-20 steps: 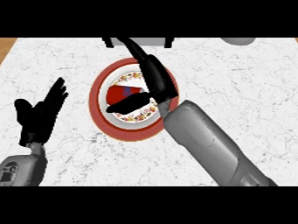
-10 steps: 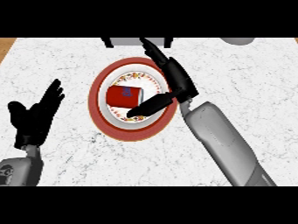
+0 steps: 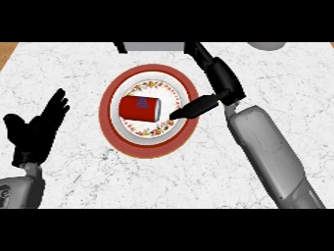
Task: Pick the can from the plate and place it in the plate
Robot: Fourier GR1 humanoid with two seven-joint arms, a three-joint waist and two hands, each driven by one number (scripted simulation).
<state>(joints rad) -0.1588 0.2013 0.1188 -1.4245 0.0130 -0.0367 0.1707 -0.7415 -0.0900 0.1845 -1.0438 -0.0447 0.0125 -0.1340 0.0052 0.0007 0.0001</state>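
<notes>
While the red cylindrical can (image 3: 139, 108) lies on its side in the middle of the frame, inside the white floral-rimmed plate (image 3: 171, 96), I judge the placing done or nearly so. That plate sits nested on a wider red plate (image 3: 149, 149), so the can is held by two stacked dishes and nothing else is in them. My right hand (image 3: 216, 83) is at the upper right of the plates, spread wide and holding nothing; its thumb (image 3: 191, 109) points at the can's open-looking end, close by, though I cannot tell whether it touches. I read that as the hand clear of the can so it can settle. My left hand (image 3: 35, 130) rests open at the left of the frame on the white marble counter (image 3: 75, 63), well apart from the plates, fingers up.
</notes>
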